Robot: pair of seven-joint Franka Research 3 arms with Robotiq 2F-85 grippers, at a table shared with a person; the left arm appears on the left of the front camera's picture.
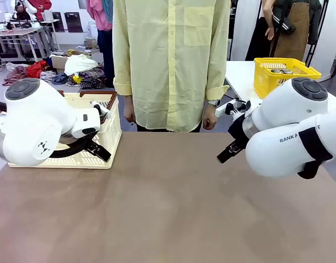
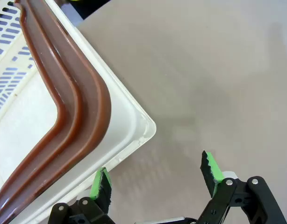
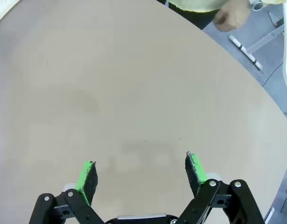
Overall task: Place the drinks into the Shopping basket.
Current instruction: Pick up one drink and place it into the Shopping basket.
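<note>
Hanging spread wide, your L gripper is gripping nothing by a corner of the 1 Shopping basket; R gripper is gaping empty over the table; 1 yellow basket beyond.

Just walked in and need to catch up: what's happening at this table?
Nothing is being handled. Both robot arms hover with open, empty hands: the left hand by a corner of the basket, the right hand over the table. A person stands at the far side, arms down.
</note>
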